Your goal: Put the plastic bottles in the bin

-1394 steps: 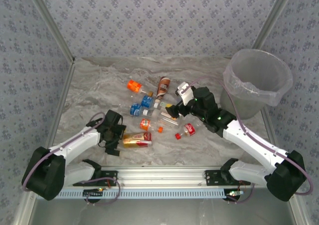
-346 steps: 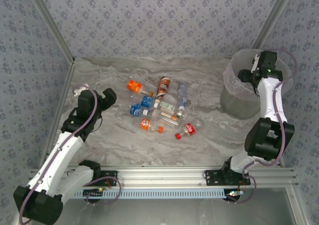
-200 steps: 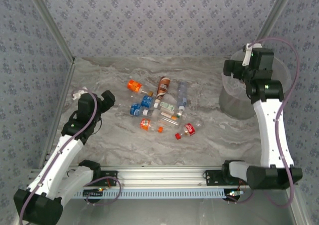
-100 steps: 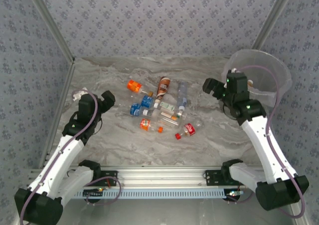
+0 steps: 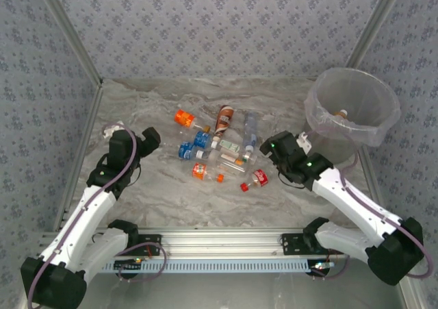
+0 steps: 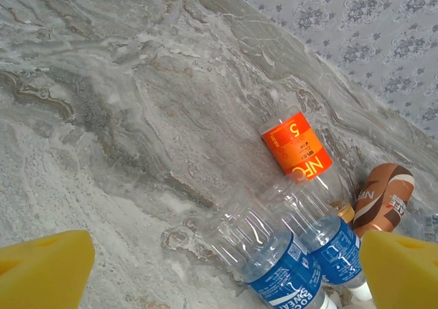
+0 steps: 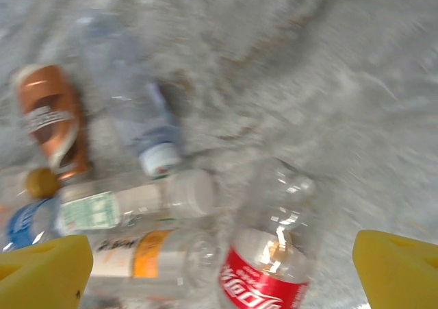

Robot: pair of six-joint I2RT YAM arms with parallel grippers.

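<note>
- The plastic bottles (image 5: 200, 140) lie in a loose cluster in the middle of the counter (image 5: 178, 199). The bin (image 5: 369, 136) stands at the far right corner, well apart from them. Inside it I see one small thing with an orange end, probably a bottle.
- The right gripper (image 7: 219, 275) is moving towards the red-label bottle (image 7: 263, 278), its jaws wide apart and holding nothing.
- The left gripper (image 6: 219, 268) is at the left side of the cluster, jaws also wide apart and empty. It faces two blue-label bottles (image 6: 284, 271) and an orange-label bottle (image 6: 298, 151).
- I judge this step as the approach to a new pick; most of the task remains.
- Next I must lower the right gripper, set the jaws across the body of the red-label bottle without catching its neighbour, and then close them.
</note>
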